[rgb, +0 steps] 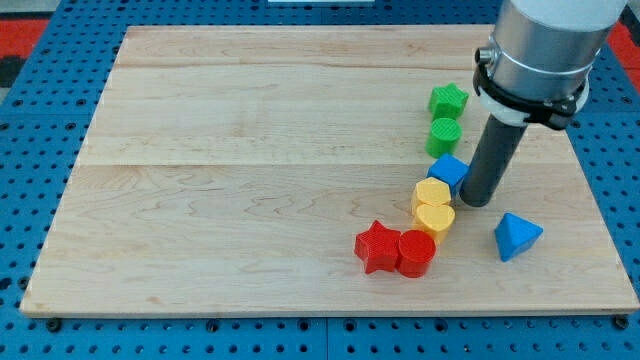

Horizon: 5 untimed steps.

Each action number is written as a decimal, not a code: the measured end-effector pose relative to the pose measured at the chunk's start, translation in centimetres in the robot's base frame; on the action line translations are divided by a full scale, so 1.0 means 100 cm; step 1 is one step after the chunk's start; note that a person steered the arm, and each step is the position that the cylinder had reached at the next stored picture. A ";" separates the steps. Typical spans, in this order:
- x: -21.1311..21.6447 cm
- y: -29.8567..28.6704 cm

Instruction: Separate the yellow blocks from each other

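Two yellow blocks touch each other right of the board's middle: a yellow hexagon-like block (431,193) above and a yellow heart-shaped block (435,217) just below it. My tip (476,200) rests on the board just right of the yellow pair, close to the blue cube (449,171), which touches the upper yellow block. Whether my tip touches the yellow blocks cannot be told.
A green star (449,99) and a green cylinder (445,135) stand above the blue cube. A red star (378,246) and a red cylinder (416,252) sit below the yellow heart, touching it. A blue triangular block (517,236) lies at lower right. The wooden board (250,180) has blue pegboard around it.
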State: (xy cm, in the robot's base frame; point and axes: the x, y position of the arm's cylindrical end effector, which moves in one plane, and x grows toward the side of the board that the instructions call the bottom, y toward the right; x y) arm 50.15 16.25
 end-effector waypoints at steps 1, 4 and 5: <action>0.035 -0.015; 0.031 -0.071; 0.030 -0.041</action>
State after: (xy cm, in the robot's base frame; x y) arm 53.14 12.15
